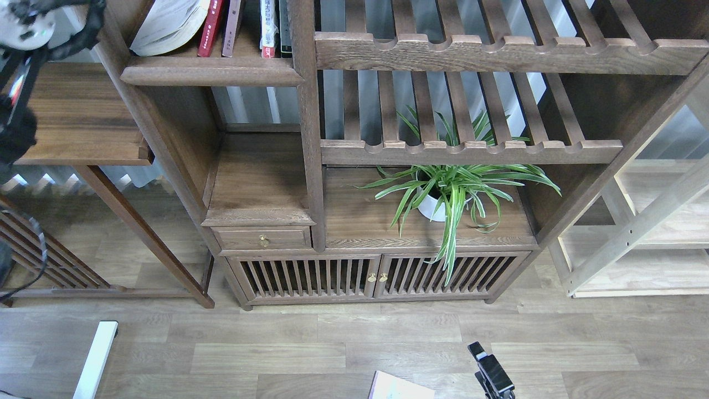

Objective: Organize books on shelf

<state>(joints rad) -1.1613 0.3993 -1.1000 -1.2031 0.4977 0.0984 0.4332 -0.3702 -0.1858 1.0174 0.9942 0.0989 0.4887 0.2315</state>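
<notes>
The shelf (210,71) is the dark-brown plank at the top left of the bookcase. On it a thick book (166,25) leans right and shows only its page edges. A red spine (210,27) stands next to it, then thin brownish, white-red and dark spines. A pale book corner (400,388) shows at the bottom edge. My left gripper (83,22) is a dark shape at the top left, left of the shelf post; its fingers cannot be told apart. My right gripper (490,372) is low at the bottom, right of the pale book and apart from it, seen small and dark.
A potted spider plant (451,191) stands on the lower shelf under two slatted racks (471,149). A small drawer (263,239) and slatted doors sit below. A side table (83,122) stands left, a pale wood rack (637,233) right. A white bar (97,360) lies on the floor.
</notes>
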